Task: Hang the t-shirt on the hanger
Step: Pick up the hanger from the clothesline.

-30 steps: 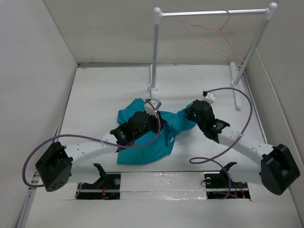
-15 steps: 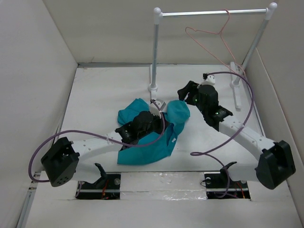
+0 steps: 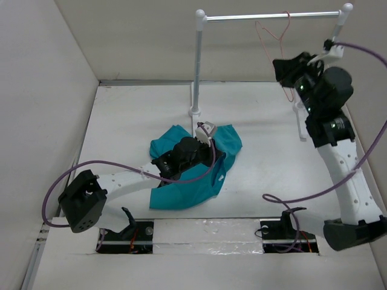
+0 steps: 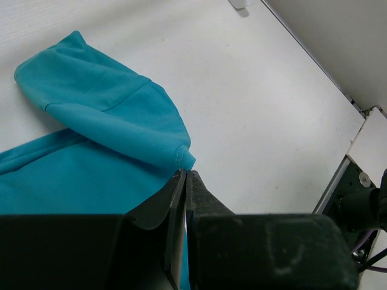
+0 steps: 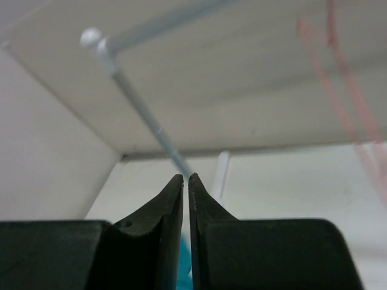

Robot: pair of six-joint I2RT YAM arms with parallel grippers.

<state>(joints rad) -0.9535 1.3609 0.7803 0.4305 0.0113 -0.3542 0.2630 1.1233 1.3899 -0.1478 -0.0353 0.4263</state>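
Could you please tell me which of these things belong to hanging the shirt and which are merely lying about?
For the job: t-shirt; hanger.
Just there: rack; purple cables.

desk (image 3: 133, 121): white, flat, walls on left, far and right sides. t-shirt (image 3: 181, 190) lies crumpled on it, about centre, a bit left, closer to the near edge than the far wall. one sleeve spreads far-left, another bunch of fabric sits far-right, hem nearest the near edge. rack (image 3: 198, 60) stands on the far half: left post foot (image 3: 195, 112) just beyond the shirt, touching it; right post foot (image 3: 300, 124) is a long white bar by the right wall, well apart from the shirt. near edge: shiny strip (image 3: 205, 232) with two dark cut-outs
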